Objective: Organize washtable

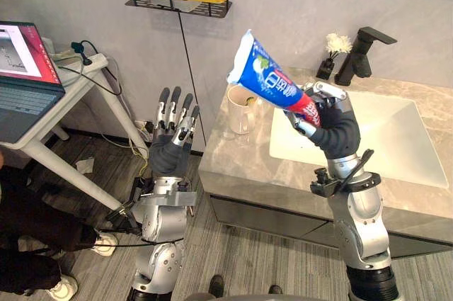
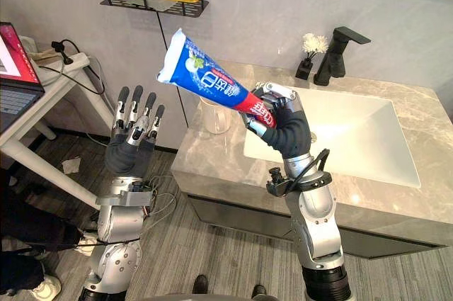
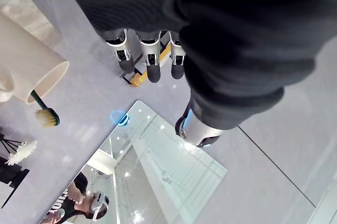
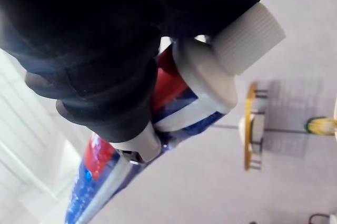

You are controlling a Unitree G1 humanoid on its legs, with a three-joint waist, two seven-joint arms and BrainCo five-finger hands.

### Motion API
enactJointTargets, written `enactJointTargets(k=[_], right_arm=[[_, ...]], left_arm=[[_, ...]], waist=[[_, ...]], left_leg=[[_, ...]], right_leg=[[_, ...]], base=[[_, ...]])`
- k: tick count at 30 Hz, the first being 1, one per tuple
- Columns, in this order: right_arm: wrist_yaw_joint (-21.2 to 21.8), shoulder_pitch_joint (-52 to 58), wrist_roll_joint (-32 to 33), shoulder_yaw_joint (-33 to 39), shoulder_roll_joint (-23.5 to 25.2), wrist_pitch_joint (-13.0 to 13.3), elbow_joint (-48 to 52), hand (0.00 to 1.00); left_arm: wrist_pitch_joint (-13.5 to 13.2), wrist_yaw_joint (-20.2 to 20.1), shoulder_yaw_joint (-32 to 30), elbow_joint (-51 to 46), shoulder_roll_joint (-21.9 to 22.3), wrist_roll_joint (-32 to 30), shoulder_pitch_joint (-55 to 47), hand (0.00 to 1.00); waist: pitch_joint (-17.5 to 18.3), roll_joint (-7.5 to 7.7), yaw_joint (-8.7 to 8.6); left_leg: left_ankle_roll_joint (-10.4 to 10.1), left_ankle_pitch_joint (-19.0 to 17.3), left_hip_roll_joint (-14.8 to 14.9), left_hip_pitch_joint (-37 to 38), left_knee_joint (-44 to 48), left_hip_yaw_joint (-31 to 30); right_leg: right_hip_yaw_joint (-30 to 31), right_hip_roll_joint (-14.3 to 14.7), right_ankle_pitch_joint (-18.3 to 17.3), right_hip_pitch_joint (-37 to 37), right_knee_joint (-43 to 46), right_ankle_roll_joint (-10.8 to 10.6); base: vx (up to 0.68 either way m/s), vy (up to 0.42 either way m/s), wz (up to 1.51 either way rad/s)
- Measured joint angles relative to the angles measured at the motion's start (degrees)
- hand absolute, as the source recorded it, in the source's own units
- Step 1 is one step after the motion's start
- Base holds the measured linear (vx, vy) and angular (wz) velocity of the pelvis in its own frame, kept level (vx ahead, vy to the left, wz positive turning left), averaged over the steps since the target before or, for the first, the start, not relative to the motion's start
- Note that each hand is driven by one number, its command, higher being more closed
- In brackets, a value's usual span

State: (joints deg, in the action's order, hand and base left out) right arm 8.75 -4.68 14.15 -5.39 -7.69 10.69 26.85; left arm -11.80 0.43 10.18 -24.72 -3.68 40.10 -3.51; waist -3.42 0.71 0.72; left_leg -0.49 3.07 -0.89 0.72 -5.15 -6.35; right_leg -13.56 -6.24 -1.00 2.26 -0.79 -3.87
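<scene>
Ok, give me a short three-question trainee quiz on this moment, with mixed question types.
1. What does the right hand hold? A) toothpaste tube B) comb C) razor
2. True or false: the left hand is shut on the cup.
3. Fill in: the cup stands on the counter, on the robot's ____ of the sink.

Key: 1 A. 2 False: its fingers are straight and it is raised beside the counter, holding nothing. 3 left.
</scene>
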Motion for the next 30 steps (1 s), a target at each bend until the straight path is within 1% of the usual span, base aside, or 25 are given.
enactJointTargets(k=[3,6,10,16,18,19,21,24,26,30], right_arm=[[-0.1,0.1,-1.3,-0.3,0.6,0.0,0.0,1.00],[-0.4,0.1,-1.5,-0.4,0.6,-0.1,0.0,1.00],[-1.9,0.1,-1.9,-2.1,0.7,-0.2,-0.1,1.00],[-2.4,0.1,-3.7,-5.6,2.3,-1.2,-2.7,1.00],[-2.4,0.1,-4.0,-6.5,2.4,-1.3,-3.5,1.00],[-2.7,0.1,-4.1,-6.8,2.9,-1.8,-3.6,1.00],[-2.9,0.0,-4.2,-7.0,2.9,-2.2,-4.0,1.00],[-2.9,0.0,-5.3,-8.5,2.9,-2.5,-7.1,1.00],[-3.6,0.0,-5.6,-9.2,3.6,-2.4,-7.6,1.00],[-3.7,-0.4,-5.8,-9.8,3.9,-2.1,-8.9,1.00]], left_arm=[[0.0,0.1,1.3,-0.3,0.0,-1.5,1.3,0.00],[0.0,0.1,2.3,-1.8,0.0,-1.5,1.3,0.00],[0.0,-0.1,5.4,-3.0,-0.7,-1.5,2.6,0.00],[0.1,-0.2,10.1,-5.6,-1.1,-2.5,3.2,0.00],[0.1,-0.2,10.7,-5.8,-1.1,-2.5,3.4,0.00],[0.1,-0.2,10.8,-6.0,-1.1,-2.5,3.4,0.00],[0.1,-0.3,11.9,-6.2,-1.2,-2.5,3.6,0.00],[0.2,-0.2,14.1,-6.2,-1.1,-2.5,4.7,0.00],[0.1,-0.1,13.9,-6.2,-1.3,-2.5,4.7,0.00],[0.2,0.2,14.0,-6.0,-1.3,-2.4,4.7,0.00]], waist=[[0.0,0.03,0.00],[0.1,0.18,-0.03],[1.0,0.20,0.00],[2.0,0.28,-0.08],[2.2,0.33,-0.11],[2.2,0.33,-0.12],[2.3,0.42,-0.10],[2.5,0.71,-0.06],[2.6,0.71,-0.08],[2.6,0.72,-0.11]], left_leg=[[0.0,0.0,-0.1,0.1,0.0,0.1],[0.0,0.0,-0.1,0.1,0.0,0.1],[0.0,0.0,-0.1,0.1,-0.1,0.0],[0.0,0.0,-0.1,0.1,-0.1,0.0],[0.0,0.0,-0.1,0.1,-0.1,0.1],[0.0,0.0,-0.1,0.1,-0.1,0.2],[0.0,0.0,-0.1,0.1,-0.1,0.2],[0.0,0.0,-0.1,0.1,-0.1,0.3],[0.0,0.0,-0.1,0.1,-0.1,0.3],[0.0,0.0,-0.1,0.1,-0.1,0.4]], right_leg=[[-0.1,0.0,0.3,0.4,-0.6,-0.1],[-0.1,0.0,0.3,0.4,-0.7,-0.1],[-0.3,0.0,0.3,0.5,-0.8,-0.1],[-0.3,0.0,0.3,0.6,-0.9,-0.2],[-0.3,0.0,0.3,0.6,-0.9,-0.2],[-0.2,0.0,0.3,0.6,-0.9,-0.2],[-0.2,0.0,0.3,0.6,-0.9,-0.2],[-0.2,0.0,0.3,0.5,-0.9,-0.2],[-0.1,0.0,0.3,0.5,-0.9,-0.2],[0.0,0.0,0.4,0.5,-1.0,-0.2]], base=[[-0.02,-0.001,0.01],[0.00,0.000,0.00],[0.00,0.000,0.00],[-0.02,-0.002,0.00],[-0.04,-0.004,-0.01],[-0.04,-0.004,-0.01],[-0.02,-0.002,0.00],[0.00,0.000,0.00],[0.00,0.000,0.00],[0.00,0.000,0.00]])
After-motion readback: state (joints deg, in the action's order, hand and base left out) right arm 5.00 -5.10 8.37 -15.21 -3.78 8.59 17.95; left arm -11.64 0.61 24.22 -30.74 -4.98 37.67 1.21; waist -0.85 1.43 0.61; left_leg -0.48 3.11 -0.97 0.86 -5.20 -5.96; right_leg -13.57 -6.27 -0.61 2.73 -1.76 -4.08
